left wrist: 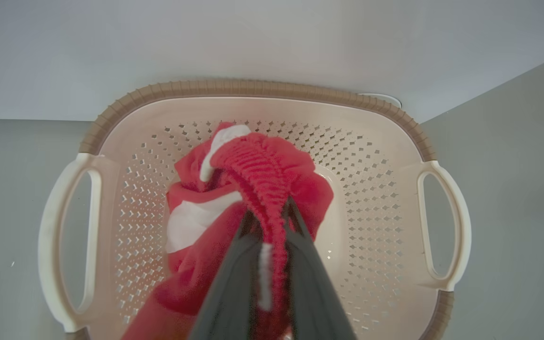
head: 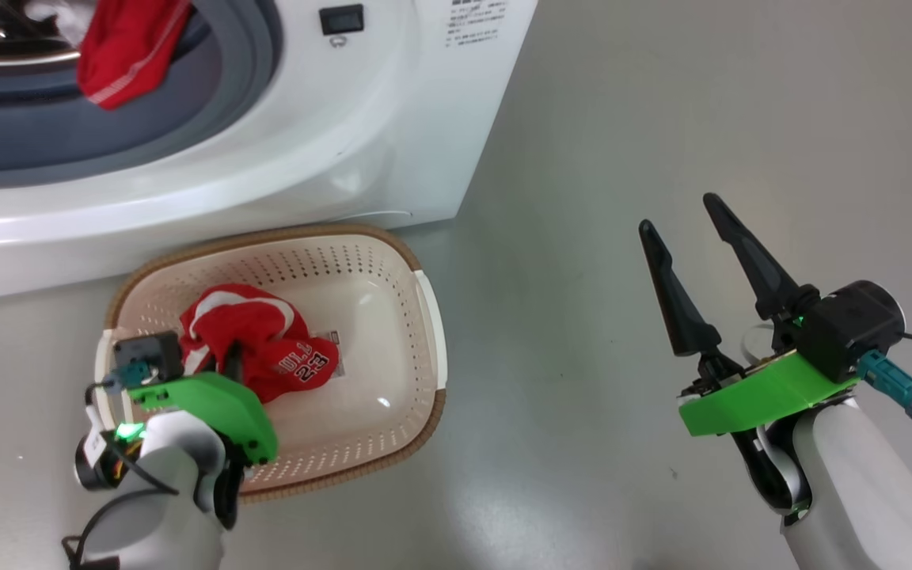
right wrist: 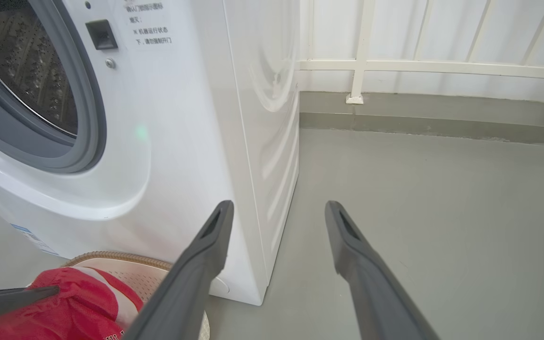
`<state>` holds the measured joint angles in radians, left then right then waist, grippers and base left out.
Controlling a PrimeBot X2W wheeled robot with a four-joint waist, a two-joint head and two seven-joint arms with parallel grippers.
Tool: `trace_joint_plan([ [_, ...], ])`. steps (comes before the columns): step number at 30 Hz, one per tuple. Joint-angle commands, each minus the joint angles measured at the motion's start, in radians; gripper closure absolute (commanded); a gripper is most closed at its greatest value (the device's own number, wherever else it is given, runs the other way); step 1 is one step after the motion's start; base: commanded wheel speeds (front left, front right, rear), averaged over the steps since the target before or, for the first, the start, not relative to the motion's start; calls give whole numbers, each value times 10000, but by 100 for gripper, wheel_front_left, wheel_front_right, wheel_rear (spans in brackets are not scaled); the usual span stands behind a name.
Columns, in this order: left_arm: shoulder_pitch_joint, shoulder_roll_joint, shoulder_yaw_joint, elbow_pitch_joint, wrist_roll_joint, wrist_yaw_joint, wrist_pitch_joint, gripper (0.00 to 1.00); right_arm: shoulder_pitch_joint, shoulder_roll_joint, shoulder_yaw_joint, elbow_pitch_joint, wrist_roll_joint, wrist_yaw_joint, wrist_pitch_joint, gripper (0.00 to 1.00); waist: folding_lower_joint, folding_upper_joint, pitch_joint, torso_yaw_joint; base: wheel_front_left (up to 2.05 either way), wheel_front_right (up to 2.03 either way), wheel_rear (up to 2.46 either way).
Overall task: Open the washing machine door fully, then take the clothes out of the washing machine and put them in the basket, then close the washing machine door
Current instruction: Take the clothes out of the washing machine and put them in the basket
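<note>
The washing machine (head: 361,134) stands at the top left with its drum mouth uncovered; its door is out of view. One piece of the red clothes (head: 127,55) hangs over the grey rubber ring. The basket (head: 266,237) sits on the floor in front of the machine. Inside it lies a red and white garment (left wrist: 253,179). My left gripper (left wrist: 269,210) is shut on that garment's ribbed edge and points down into the basket (left wrist: 253,87). My right gripper (head: 678,212) hangs open and empty over the floor to the right, and the machine's corner (right wrist: 253,141) is ahead of its fingertips.
Bare grey floor (head: 662,103) spreads to the right of the machine. A white railing and a low grey kerb (right wrist: 418,108) bound the far side. The perforated steel drum (right wrist: 21,71) shows behind the grey ring.
</note>
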<state>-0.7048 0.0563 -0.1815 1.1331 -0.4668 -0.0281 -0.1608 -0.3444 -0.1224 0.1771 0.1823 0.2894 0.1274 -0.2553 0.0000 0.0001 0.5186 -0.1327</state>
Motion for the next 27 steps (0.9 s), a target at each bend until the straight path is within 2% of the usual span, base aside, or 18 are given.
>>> trace_joint_plan([
  [1, -118, 208, 179, 12, -70, -72, -155, 67, -58, -73, 188, -247, 38, 33, -65, 0, 0, -1, 126, -77, 0, 0, 0],
  [3, -329, 172, 112, 303, -64, -144, -256, 3, -77, -84, 159, -231, 45, 33, -65, 0, 0, -1, 175, -91, 0, 0, 0],
  [4, -418, 154, 66, 430, -47, -165, -305, 0, -86, -90, 148, -221, 49, 33, -65, 0, 0, -1, 188, -97, 0, 0, 0],
  [16, -498, -38, 134, 360, -427, -363, -994, 0, 22, -61, -46, -74, -23, 33, -65, 0, 0, -1, -434, 152, 0, 0, 0],
  [27, 854, -46, 542, -2233, 30, -166, -1008, 0, 266, -17, -107, 145, -126, 33, -65, 0, 0, -1, -1485, 564, 0, 0, 0],
])
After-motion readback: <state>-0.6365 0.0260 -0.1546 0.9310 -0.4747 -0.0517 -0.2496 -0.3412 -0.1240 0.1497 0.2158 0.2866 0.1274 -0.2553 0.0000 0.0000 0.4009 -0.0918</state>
